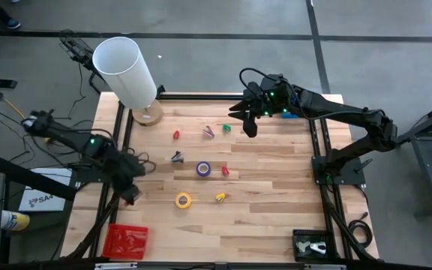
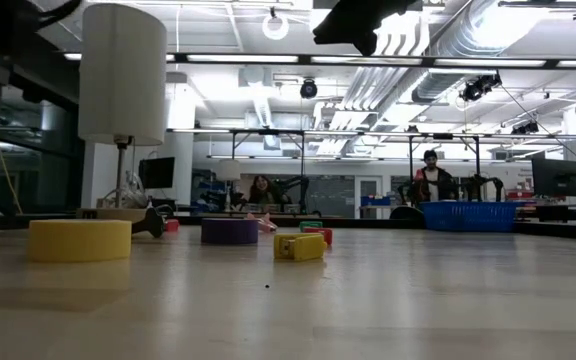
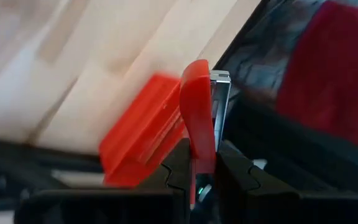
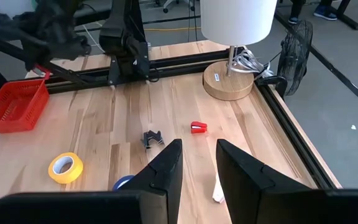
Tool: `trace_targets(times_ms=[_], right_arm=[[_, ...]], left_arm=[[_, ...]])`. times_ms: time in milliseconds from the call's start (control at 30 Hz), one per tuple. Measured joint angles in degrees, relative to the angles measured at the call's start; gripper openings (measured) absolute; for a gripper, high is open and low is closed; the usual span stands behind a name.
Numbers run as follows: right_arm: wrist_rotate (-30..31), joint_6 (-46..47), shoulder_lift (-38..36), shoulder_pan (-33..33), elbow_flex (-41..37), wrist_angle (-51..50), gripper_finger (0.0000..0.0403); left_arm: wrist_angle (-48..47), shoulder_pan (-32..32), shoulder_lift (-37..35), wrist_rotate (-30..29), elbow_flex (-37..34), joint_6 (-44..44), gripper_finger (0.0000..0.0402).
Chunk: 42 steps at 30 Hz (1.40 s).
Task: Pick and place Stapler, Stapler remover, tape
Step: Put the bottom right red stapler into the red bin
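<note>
The left gripper (image 3: 194, 177) is clamping a small red plastic stapler (image 3: 194, 118) upright between its fingers, carrying it clear of the wooden table (image 1: 276, 195) toward the red mesh basket (image 1: 126, 240) just beside it (likely the drop spot), while the right gripper (image 4: 197, 158), slightly parted and empty, is hovering above the far table edge.

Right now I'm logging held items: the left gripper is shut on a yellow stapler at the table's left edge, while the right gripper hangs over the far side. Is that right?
One slip: the stapler in the left gripper is red, not yellow, as the left wrist view shows. The rest holds: the high view shows the right gripper over the table's far side.
</note>
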Motion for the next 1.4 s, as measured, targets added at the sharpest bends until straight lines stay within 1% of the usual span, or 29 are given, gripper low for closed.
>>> trace_targets(times_ms=[200,400,533,667,767,833,900,967,1100,1267,1400], right_arm=[[0.0,-0.03,0.0,0.0,0.01,-0.03,0.0089],[-0.02,-0.42,0.0,0.0,0.0,-0.04,0.0089],[-0.54,-0.5,0.0,0.0,0.0,-0.03,0.0089],[-1.2,-1.34,0.0,0.0,0.0,0.0,0.0089],[-1.25,-1.46,0.0,0.02,0.0,0.02,0.0089],[-1.25,-1.48,0.01,0.02,0.0,0.02,0.0089],[-1.25,-1.45,0.02,0.02,0.0,0.02,0.0089],[-1.24,-1.48,0.02,0.02,0.0,0.0,0.0089],[-1.49,-1.45,0.02,0.05,0.0,-0.14,0.0089],[-2.31,-0.97,0.02,0.15,0.0,-0.25,0.0089],[-2.8,-0.86,0.02,0.15,0.0,-0.27,0.0089]], left_arm=[[2.56,-11.14,6.36,-0.22,0.0,-7.05,0.0035],[13.06,-19.08,14.34,-0.81,0.0,-13.71,0.0035],[19.04,-23.45,20.93,-0.57,0.0,-14.92,0.0035],[20.7,-26.78,26.84,0.23,0.0,-15.03,0.0035],[21.41,-28.36,30.2,-0.12,0.0,-15.36,0.0035],[23.02,-29.06,31.81,-1.6,0.0,-15.33,0.0036],[24.58,-29.42,33.29,-3.22,0.0,-14.65,0.0046],[25.33,-29.43,34.6,-3.51,0.0,-13.55,0.0055],[25.25,-29.37,36.84,-3.53,0.0,-9.14,0.0054],[25.53,-29.32,39.25,-1.26,0.0,-3.51,0.0047],[25.69,-29.32,39.97,-1.16,-0.02,0.35,0.006]])
